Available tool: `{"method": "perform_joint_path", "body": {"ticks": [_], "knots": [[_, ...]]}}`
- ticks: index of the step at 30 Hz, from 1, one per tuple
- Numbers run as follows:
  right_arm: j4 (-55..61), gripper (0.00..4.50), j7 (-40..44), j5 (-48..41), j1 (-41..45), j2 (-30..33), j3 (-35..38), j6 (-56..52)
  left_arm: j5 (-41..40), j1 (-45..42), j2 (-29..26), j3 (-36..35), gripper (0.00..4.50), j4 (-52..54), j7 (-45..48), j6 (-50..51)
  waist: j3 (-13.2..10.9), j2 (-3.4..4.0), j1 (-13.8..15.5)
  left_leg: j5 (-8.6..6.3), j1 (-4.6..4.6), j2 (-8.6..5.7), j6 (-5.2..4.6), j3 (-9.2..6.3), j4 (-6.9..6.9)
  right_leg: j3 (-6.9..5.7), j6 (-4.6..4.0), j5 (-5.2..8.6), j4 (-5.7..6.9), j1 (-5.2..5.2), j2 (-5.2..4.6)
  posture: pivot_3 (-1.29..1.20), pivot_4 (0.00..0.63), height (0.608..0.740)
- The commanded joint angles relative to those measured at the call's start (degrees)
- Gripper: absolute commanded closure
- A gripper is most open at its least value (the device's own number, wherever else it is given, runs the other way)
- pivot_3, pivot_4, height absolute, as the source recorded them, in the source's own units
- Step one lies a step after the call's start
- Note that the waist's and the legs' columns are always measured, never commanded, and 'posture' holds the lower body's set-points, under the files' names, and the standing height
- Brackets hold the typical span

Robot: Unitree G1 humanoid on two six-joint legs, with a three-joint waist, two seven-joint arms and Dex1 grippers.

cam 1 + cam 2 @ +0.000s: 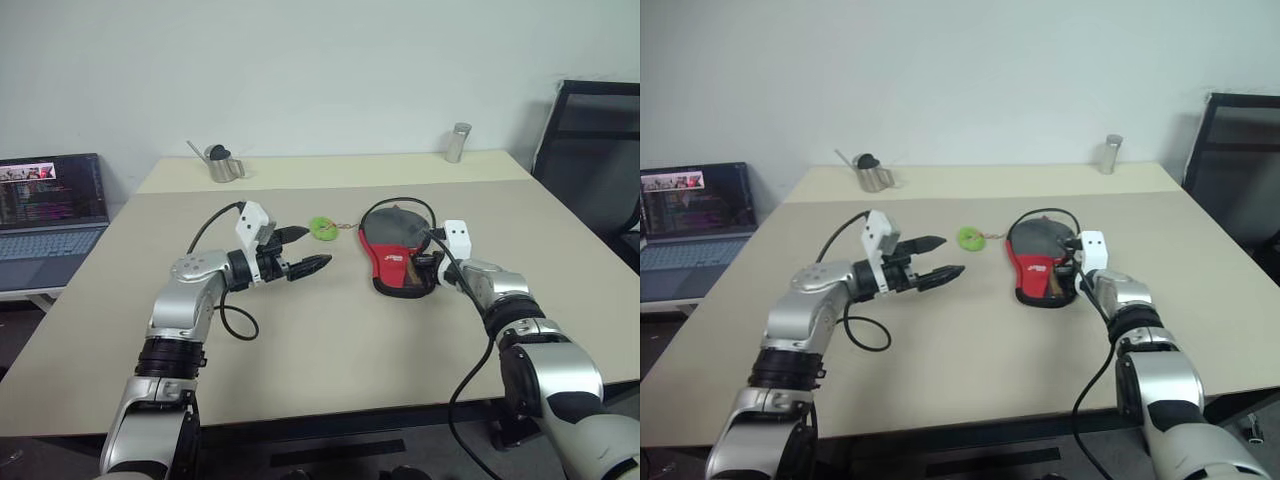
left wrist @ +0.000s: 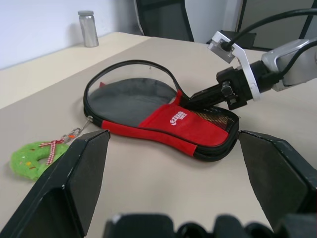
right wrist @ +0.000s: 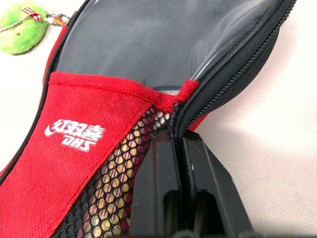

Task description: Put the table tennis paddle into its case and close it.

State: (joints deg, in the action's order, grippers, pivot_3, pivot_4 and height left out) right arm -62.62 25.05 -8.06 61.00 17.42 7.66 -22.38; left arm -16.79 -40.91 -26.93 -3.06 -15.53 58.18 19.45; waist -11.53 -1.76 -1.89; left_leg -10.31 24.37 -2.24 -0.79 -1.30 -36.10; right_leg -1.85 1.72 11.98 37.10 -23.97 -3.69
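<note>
The case (image 1: 392, 255), red and black with a white logo and a mesh pocket, lies on the table (image 1: 330, 340) with its zip rim standing open. Inside it lies the table tennis paddle (image 3: 148, 39): its dark face shows through the opening, and light wood shows behind the mesh. My right gripper (image 1: 428, 262) is shut on the case's zip edge (image 3: 208, 99) at the side near the narrow end. My left gripper (image 1: 312, 248) hovers open above the table, left of the case, holding nothing. The green tag (image 1: 322, 228) lies on its cord beside the case's round end.
A small metal watering can (image 1: 222, 163) and a metal cylinder (image 1: 458, 142) stand at the table's far edge. A laptop (image 1: 45, 215) sits on a lower surface to the left. A black chair (image 1: 595, 150) stands at the right.
</note>
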Motion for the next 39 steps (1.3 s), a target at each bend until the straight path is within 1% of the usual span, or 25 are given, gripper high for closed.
{"method": "perform_joint_path", "body": {"ticks": [1,8,14,18,22,29,33,39], "knots": [[-0.11,4.46,0.30,0.68,-1.23,-1.14,-0.82,-0.94,-1.09,0.13,-1.27,-0.30,0.00,3.18,0.33,-0.71,0.00,0.00,-0.01,0.00,-0.01,0.01,0.00,0.01,0.00,0.01,0.00,0.00,0.00,0.00,0.00,0.00,0.150,0.740],[1.80,4.46,1.56,-0.05,-1.44,-0.83,-0.20,-1.66,-1.28,0.61,-1.86,-0.28,0.00,3.31,0.45,-0.69,0.00,0.00,-0.01,0.00,-0.01,0.02,0.00,0.02,0.00,0.03,-0.02,-0.01,-0.01,0.00,0.02,0.00,0.150,0.740],[9.69,4.46,5.64,-1.53,-3.89,-2.26,-1.15,-7.28,-2.00,2.29,-3.24,0.07,0.00,4.69,2.36,0.67,0.00,0.01,-0.16,0.00,-0.01,0.04,0.00,0.04,0.07,0.06,-0.02,-0.01,-0.01,-0.04,0.03,0.00,0.150,0.740],[21.66,4.46,9.13,-3.99,-7.69,-4.41,-2.78,-15.32,-4.11,5.38,-7.01,0.14,0.00,6.77,7.76,2.65,0.00,0.01,-0.55,-0.01,-0.01,0.11,0.00,0.04,0.13,0.10,-0.03,-0.01,-0.02,-0.08,0.06,0.00,0.150,0.740],[32.41,4.46,10.13,-5.81,-11.67,-5.71,-4.43,-21.98,-4.50,7.21,-9.89,0.95,0.00,7.80,11.18,3.34,-0.01,0.02,-0.75,-0.02,0.00,0.25,0.01,0.02,0.15,0.09,-0.07,0.01,-0.01,-0.13,0.16,0.00,0.150,0.740],[46.80,4.46,11.63,-8.84,-17.44,-6.07,-7.99,-30.66,-4.96,9.43,-12.02,1.63,0.00,9.94,14.12,4.22,-0.01,0.02,-0.74,-0.03,-0.01,0.43,0.03,0.04,0.13,0.08,-0.21,-0.01,-0.06,-0.13,0.23,0.00,0.150,0.740],[54.94,4.46,10.79,-10.69,-20.96,-5.95,-9.06,-35.42,-5.20,11.68,-13.29,1.79,0.00,11.82,15.52,4.53,-0.01,0.02,-0.66,-0.06,0.00,0.53,0.09,0.03,0.14,0.06,-0.30,0.04,-0.07,-0.16,0.28,0.00,0.150,0.740],[69.81,4.46,7.43,-14.20,-28.02,-4.92,-8.17,-45.68,-5.43,17.16,-16.13,2.06,0.00,16.21,17.48,4.94,-0.01,0.02,-0.33,-0.14,0.01,0.63,0.21,0.01,0.13,0.07,-0.40,0.10,-0.09,-0.17,0.31,0.00,0.150,0.740]]}}
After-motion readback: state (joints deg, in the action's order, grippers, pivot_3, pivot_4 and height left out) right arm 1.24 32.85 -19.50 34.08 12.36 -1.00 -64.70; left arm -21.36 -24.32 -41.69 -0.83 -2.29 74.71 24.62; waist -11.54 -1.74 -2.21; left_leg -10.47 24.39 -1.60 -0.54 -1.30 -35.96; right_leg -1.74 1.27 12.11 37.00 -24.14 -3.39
